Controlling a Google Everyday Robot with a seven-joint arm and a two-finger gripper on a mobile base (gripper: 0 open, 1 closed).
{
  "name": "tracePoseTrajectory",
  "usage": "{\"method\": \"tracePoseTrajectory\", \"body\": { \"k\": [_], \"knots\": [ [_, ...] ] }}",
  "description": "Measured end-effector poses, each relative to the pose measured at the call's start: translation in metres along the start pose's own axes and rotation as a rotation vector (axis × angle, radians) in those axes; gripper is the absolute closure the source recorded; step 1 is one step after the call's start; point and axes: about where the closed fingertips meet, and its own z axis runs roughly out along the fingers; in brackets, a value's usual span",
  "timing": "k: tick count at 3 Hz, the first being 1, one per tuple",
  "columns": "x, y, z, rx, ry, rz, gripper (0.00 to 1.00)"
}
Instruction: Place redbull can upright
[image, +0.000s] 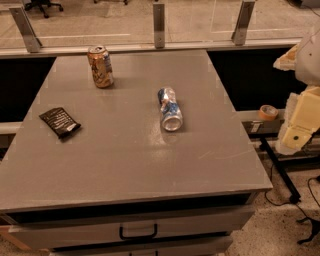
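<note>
Grey bench (125, 165) up front, one black drawer handle (138, 231) below its near edge. On top, one redbull can (169, 109), and it's down on its side near the middle! Blue-and-silver, slim, dented, with its silver end pointing at the near edge. Left of it and well apart, one black packet (59, 122) lying flat. Off the right edge, clear of the bench, the cream end effector (299, 125); open or clenched, I cannot tell. Further back, one gold-brown can (100, 66) stands upright. Behind, three metal posts (159, 25).
</note>
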Motion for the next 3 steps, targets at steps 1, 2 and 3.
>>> {"method": "tracePoseTrajectory", "body": {
  "k": [1,2,3],
  "knots": [
    [0.0,0.0,0.0,0.0,0.0,0.0,0.0],
    [-0.007,-0.014,0.006,0.0,-0.036,0.104,0.0],
    [-0.024,-0.041,0.024,-0.009,-0.151,0.316,0.0]
  ]
}}
